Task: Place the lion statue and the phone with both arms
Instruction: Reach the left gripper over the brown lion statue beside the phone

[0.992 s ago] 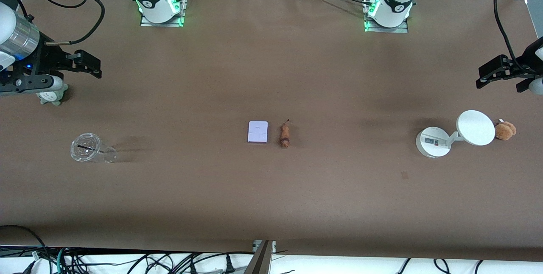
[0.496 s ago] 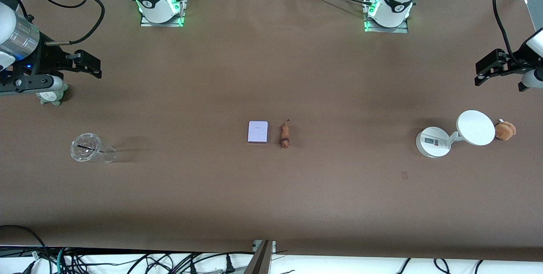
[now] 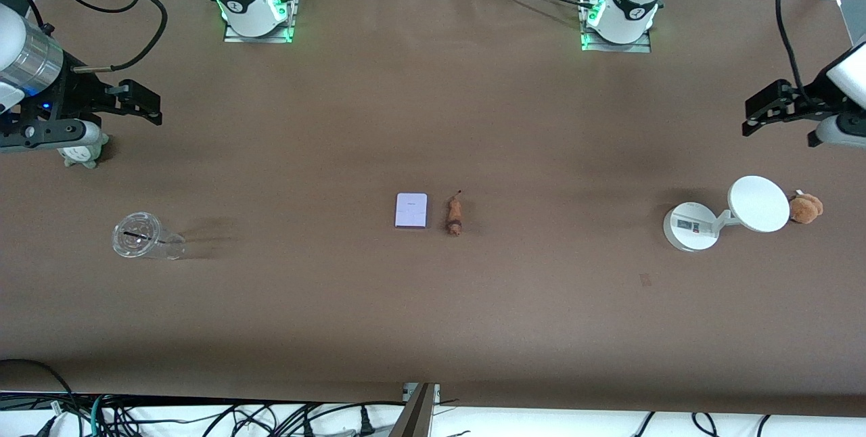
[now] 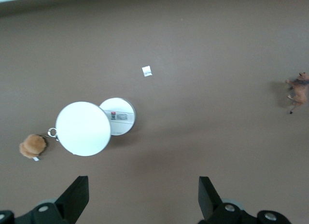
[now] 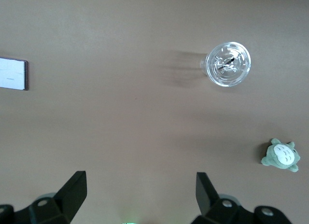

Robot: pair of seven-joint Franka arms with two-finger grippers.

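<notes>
The phone (image 3: 411,210), a pale lavender-white rectangle, lies flat at the table's middle. The lion statue (image 3: 454,216), a small reddish-brown figurine, lies right beside it on the left arm's side. My left gripper (image 3: 749,117) is open and empty in the air at the left arm's end of the table, over bare cloth by the white stand. Its wrist view (image 4: 143,197) shows the lion statue (image 4: 300,89) at the edge. My right gripper (image 3: 155,107) is open and empty at the right arm's end. Its wrist view (image 5: 141,195) shows the phone (image 5: 13,74) at the edge.
A white round stand with a disc (image 3: 758,203) and a tan-brown plush toy (image 3: 806,208) sit at the left arm's end. A clear plastic cup (image 3: 139,236) and a grey-green plush toy (image 3: 84,153) sit at the right arm's end. A small paper scrap (image 4: 147,71) lies on the cloth.
My left gripper has shifted a little toward the table's middle. The right arm, the phone and the lion statue have not moved.
</notes>
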